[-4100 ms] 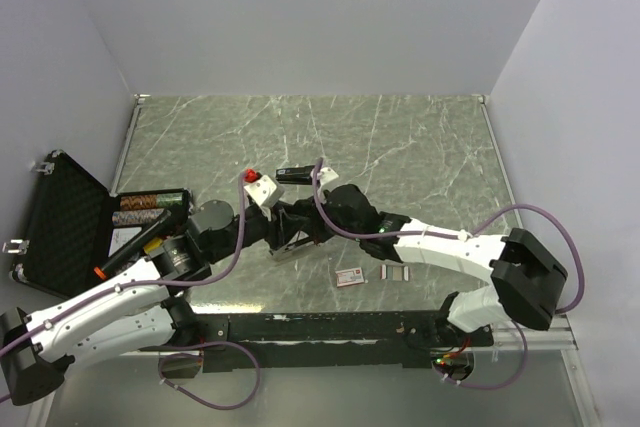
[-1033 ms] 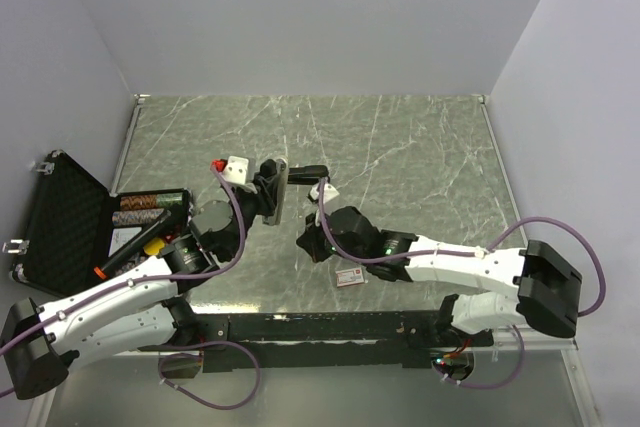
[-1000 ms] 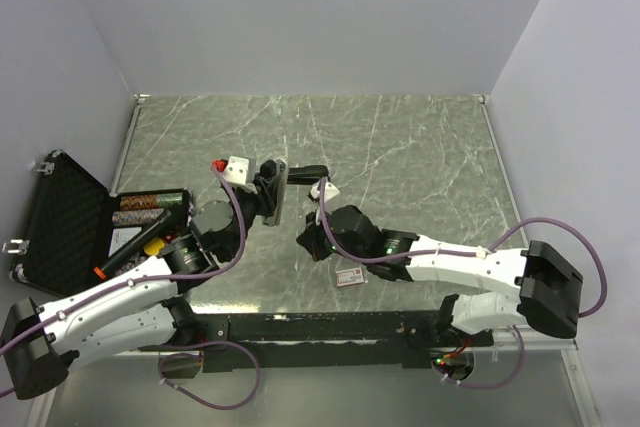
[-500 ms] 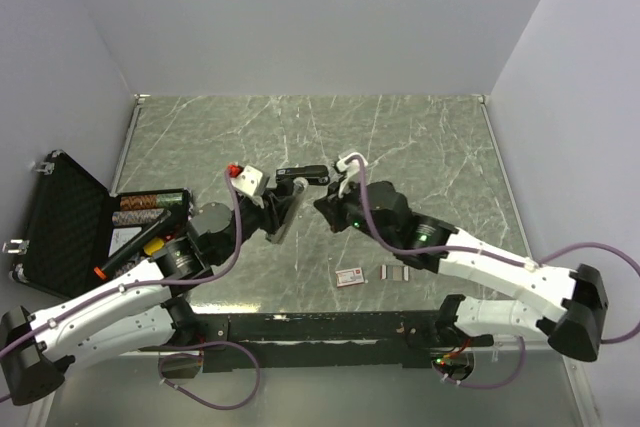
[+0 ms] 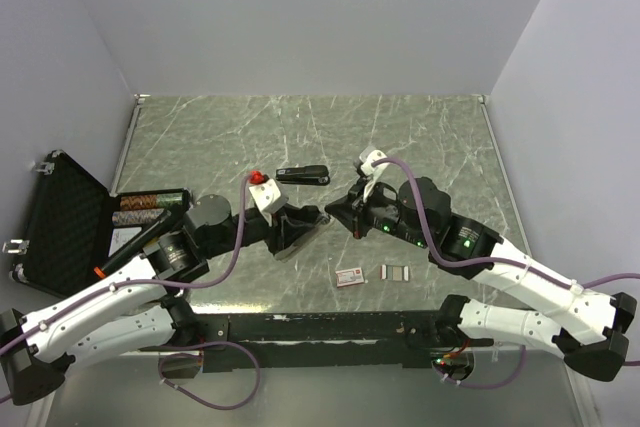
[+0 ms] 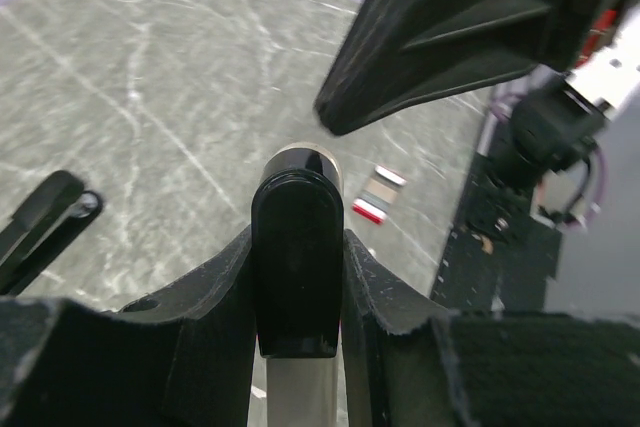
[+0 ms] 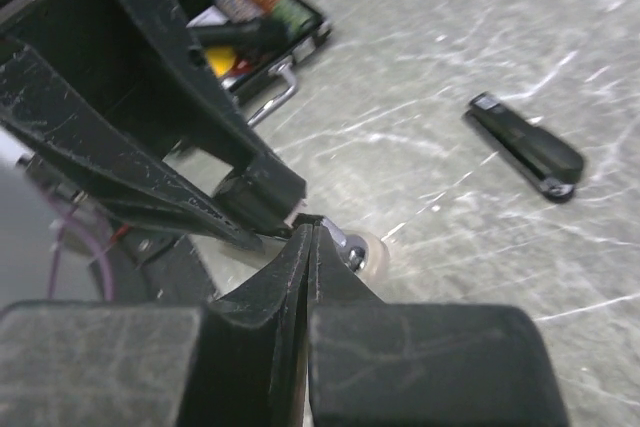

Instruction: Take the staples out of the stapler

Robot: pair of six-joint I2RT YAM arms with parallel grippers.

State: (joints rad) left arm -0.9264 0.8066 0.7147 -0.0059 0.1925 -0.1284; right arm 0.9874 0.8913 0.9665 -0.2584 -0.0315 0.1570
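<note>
Two claws meeting over the table [image 5: 430, 147]. For the left claw [image 6: 297, 292]: part-closed grip on a black-topped stapler [image 5: 306, 233], nose towards the right arm. For the right claw [image 5: 334, 209]: pinched fully shut, empty, tips at that stapler's front end. As for the staples [image 5: 397, 272]: grey strips flat near the front edge, just right of a small red-and-white box [image 5: 350, 277]. Farther back, a second stapler [image 5: 303, 175].

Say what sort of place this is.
Probably a robot test cell: plain grey walls enclose a grey-green marble-patterned tabletop, with two white-and-black robot arms bolted at its near edge and an open black foam-lined case.
</note>
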